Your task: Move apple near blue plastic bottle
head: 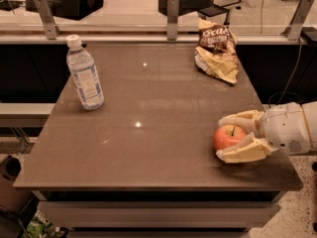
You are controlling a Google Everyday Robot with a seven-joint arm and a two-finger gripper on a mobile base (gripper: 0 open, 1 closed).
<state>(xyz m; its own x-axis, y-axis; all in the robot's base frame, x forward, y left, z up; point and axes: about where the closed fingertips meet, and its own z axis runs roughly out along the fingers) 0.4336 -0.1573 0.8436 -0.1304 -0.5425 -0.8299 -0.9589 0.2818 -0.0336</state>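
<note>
The tool (223, 139) is seen at the right edge of the counter (163, 103). Its two pale, wedge-shaped fingers (245, 151) are drawn in on either side of the apple (229, 137) and appear to touch it. The apple is therefore taken to be held, though it sits on the counter near the front right corner. The bottle (85, 76) stands upright at the far left, well apart from the apple, so the whole crossing is judged to be left to do. Risks noted: the apple is round, smooth and waxy-looking and is gripped only by narrow hard fingers. It could be squeezed out, or rolled off the near edge, if the grip is off-centre or let go early. The bottle is tall, clear, light-looking plastic on a small base, and could be tipped if the apple or the tool is brought in too close. The counter is flat, brown and glossy, so little friction is expected. A crinkled chip bag (216, 51) lies at the back right, out of the likely path.
</note>
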